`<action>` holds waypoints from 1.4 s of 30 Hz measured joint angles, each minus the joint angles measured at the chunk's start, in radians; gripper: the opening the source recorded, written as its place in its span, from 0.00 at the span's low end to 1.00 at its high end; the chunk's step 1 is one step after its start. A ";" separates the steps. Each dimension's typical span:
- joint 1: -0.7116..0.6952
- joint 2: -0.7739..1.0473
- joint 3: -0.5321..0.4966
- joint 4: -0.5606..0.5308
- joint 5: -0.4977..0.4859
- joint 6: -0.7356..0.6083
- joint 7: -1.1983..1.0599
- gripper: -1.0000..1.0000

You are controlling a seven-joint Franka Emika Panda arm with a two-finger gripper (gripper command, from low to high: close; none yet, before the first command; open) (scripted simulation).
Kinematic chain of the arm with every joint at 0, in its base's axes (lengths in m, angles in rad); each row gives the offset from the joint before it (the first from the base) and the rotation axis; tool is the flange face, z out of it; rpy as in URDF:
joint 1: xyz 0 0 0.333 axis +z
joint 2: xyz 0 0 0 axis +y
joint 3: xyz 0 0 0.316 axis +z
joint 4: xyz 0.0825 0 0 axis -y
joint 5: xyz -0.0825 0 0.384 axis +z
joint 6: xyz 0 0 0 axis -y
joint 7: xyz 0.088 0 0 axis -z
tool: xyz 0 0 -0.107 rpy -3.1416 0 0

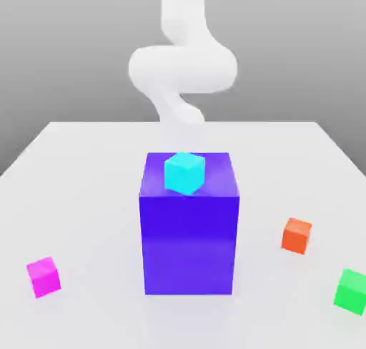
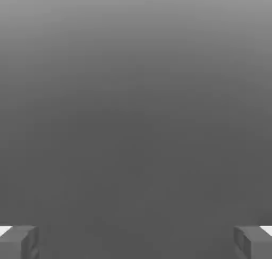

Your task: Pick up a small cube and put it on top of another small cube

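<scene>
While our pincer [image 2: 136, 242] stands released, its two grey fingertips [image 2: 18, 241] wide apart with nothing between them, we take stock of what to grasp. We see a cyan cube [image 1: 184, 172] sitting on top of a tall blue block [image 1: 189, 247] in the middle of the table [image 1: 86, 197]. Three more small cubes lie on the table itself: a magenta cube [image 1: 43, 276] toward the exterior view's left, an orange cube [image 1: 296, 235] and a green cube [image 1: 351, 289] toward its right, all well apart. We judge these cubes rigid, light and smooth-sided, so we would close squarely on two opposite flat faces, near mid-height. Our exterior view gives the layout and the white arm [image 1: 182, 65] behind the block; our hand view gives the fingertips against plain grey.
</scene>
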 joint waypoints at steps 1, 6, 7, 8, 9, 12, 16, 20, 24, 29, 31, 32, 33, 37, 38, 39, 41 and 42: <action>-0.022 0.039 -0.002 -0.011 -0.009 0.019 0.021 0.50; -0.119 0.224 -0.025 -0.062 -0.049 0.105 0.113 0.50; -0.137 0.260 -0.032 -0.072 -0.056 0.122 0.130 0.50; -0.153 0.296 -0.040 -0.082 -0.063 0.139 0.147 0.50; -0.170 0.333 -0.048 -0.092 -0.068 0.156 0.163 0.50; -0.215 0.441 -0.078 -0.123 -0.077 0.207 0.207 0.50; -0.266 0.586 -0.125 -0.163 -0.067 0.276 0.250 0.50; -0.347 0.731 -0.160 -0.205 -0.015 0.347 0.262 0.50; -0.402 0.877 -0.158 -0.242 0.082 0.416 0.241 0.50; -0.460 1.059 -0.100 -0.220 0.162 0.549 0.192 0.50; -0.471 1.090 -0.088 -0.213 0.169 0.574 0.186 0.00; -0.471 1.090 -0.088 -0.213 0.169 0.574 0.186 0.00; -0.471 1.090 -0.088 -0.213 0.169 0.574 0.186 0.00; -0.474 1.095 -0.084 -0.212 0.169 0.579 0.187 0.00; -0.468 1.072 -0.092 -0.217 0.162 0.560 0.192 0.00; -0.462 1.042 -0.100 -0.224 0.151 0.537 0.200 0.00; -0.450 0.974 -0.119 -0.238 0.124 0.484 0.221 0.00; -0.445 0.939 -0.126 -0.245 0.108 0.456 0.233 0.00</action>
